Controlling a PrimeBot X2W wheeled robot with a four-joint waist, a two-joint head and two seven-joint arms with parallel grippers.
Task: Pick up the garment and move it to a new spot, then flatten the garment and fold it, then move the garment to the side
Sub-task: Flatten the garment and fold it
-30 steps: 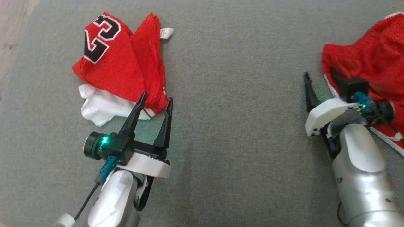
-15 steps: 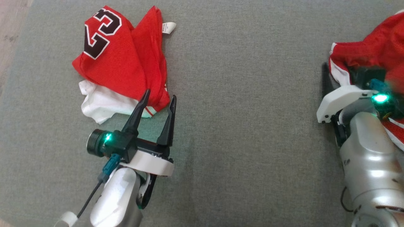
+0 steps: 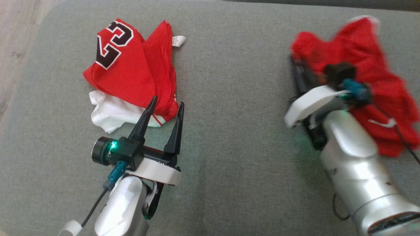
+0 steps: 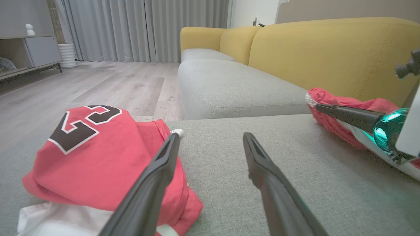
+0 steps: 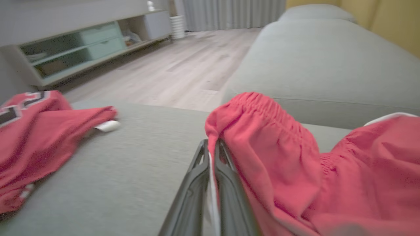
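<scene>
The garment, red shorts (image 3: 364, 52) with an elastic waistband (image 5: 272, 111) and white trim, lies bunched at the right of the grey cushion (image 3: 236, 98). My right gripper (image 3: 294, 64) is shut on its left edge, with a white strip of trim pinched between the fingers (image 5: 197, 183). From the left wrist view the same grip shows at the far right, on the shorts (image 4: 328, 98). My left gripper (image 3: 168, 101) stands open and holds nothing. Its fingertips are at the near right edge of a crumpled red jersey (image 3: 131, 75) with black numerals.
A white cloth (image 3: 108, 114) pokes out from under the jersey. Wooden floor (image 3: 16, 39) runs past the cushion's left edge. A yellow sofa back (image 4: 328, 55) rises behind the seat, and a low shelf unit (image 5: 82, 49) stands across the room.
My right gripper has shut on the edge of the shorts and pulled them leftward over the cushion. The left arm has held still, and the head camera has shifted a little.
</scene>
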